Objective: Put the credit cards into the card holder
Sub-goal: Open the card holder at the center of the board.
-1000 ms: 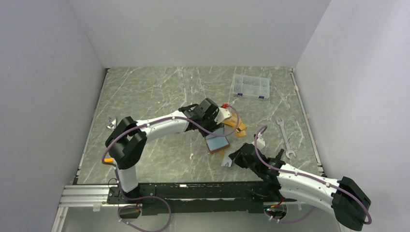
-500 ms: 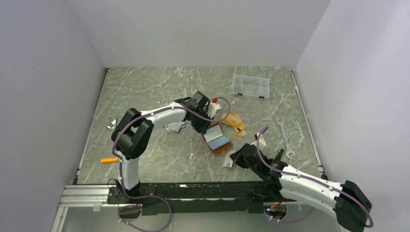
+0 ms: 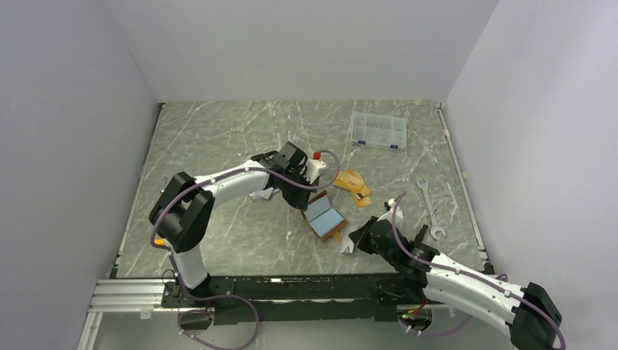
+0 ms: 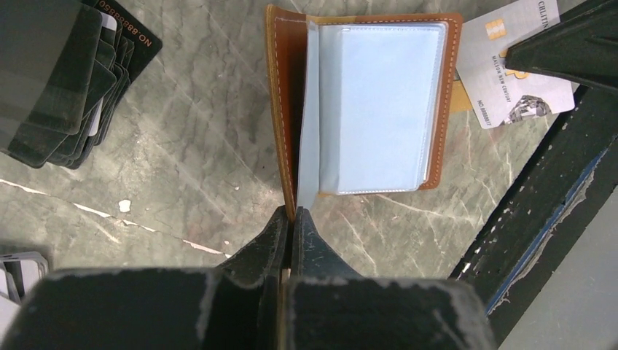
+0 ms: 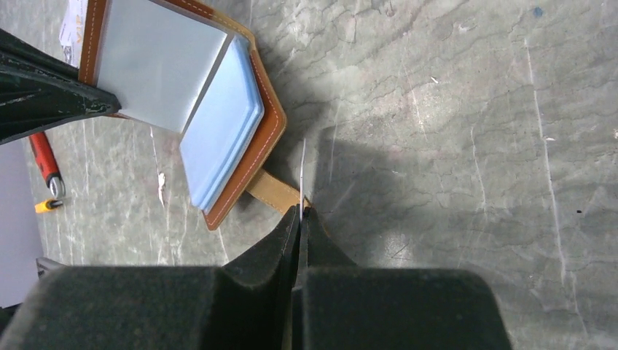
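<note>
The card holder (image 4: 379, 95) lies open mid-table, clear sleeves up, and the left gripper (image 4: 290, 219) pinches its leather edge. The right gripper (image 5: 300, 215) clamps a silver card (image 4: 510, 65) whose lettering is partly legible. A black card (image 4: 131, 36) shows a row of eights. The marble table (image 3: 218, 138) is grey and veined, between white walls (image 3: 306, 44).

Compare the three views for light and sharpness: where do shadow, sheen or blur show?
Top external view: soft, even light, faint shadows on the table, side walls splayed outward by the lens. Left wrist view: the card holder has pale, washed-out sleeves; the black cards at upper left look slightly soft. Right wrist view: a dark shadow spreads over the table around the right gripper.
</note>
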Robot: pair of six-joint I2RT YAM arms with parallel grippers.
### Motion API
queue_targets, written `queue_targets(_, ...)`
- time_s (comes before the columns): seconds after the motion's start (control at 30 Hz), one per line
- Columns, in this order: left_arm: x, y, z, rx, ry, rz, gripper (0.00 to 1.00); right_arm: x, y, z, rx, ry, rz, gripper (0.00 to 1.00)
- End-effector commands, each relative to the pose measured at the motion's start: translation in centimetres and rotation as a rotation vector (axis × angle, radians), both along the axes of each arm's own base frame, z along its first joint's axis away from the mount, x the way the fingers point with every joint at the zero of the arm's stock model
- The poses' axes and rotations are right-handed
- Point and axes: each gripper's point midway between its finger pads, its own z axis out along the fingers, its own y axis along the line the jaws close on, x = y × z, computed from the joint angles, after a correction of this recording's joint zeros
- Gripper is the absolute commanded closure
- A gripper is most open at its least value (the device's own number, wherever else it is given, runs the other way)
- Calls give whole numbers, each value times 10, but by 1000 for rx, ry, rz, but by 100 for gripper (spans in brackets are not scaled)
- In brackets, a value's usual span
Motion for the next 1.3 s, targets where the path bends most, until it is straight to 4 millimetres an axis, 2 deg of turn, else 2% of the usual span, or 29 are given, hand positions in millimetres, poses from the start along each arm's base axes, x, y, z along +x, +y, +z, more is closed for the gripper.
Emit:
queue_targets(0.0, -3, -6, 30, -73, -38, -12, 100, 8, 8, 23, 19, -55, 25, 100)
queue_targets(0.2, -8, -4, 20, -58, -9, -18, 100, 12, 21, 34, 34, -58, 65, 100)
queue_targets(0.33, -8, -5, 32, -74, -17, -12, 100, 22, 28, 71, 99, -196, 91, 100)
queue_targets(0.43, -8, -1, 36, -60, -11, 8, 100, 24, 34, 90, 129, -261, 127, 100)
queue_targets(0.63, -3, 7, 41, -48, 1, 37, 100, 22, 45, 103, 149, -294, 188, 100)
queue_targets(0.8, -4, 13, 34, -52, 5, 47, 100, 25, 54, 125, 178, -369, 240, 100)
queue_targets(0.9, -2, 14, 34, -46, 0, 59, 100, 27, 61, 130, 203, -378, 269, 100)
queue_targets(1.27, -4, 14, 30, -52, 11, 71, 100, 47, 87, 121, 176, -312, 370, 100)
